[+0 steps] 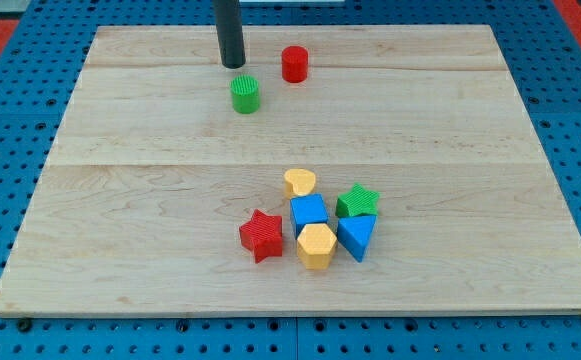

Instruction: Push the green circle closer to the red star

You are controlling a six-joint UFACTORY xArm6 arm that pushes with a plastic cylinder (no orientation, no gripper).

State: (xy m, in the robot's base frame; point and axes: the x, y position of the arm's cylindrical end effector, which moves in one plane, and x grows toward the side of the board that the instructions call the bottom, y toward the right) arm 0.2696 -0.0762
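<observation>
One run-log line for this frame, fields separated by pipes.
my tip just above-left of green circle, apart | red star far toward view's bottom | push not yet started

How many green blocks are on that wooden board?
2. The green circle sits near the view's top, just below my tip. The green star is in the cluster at lower right. None seem hidden.
</observation>
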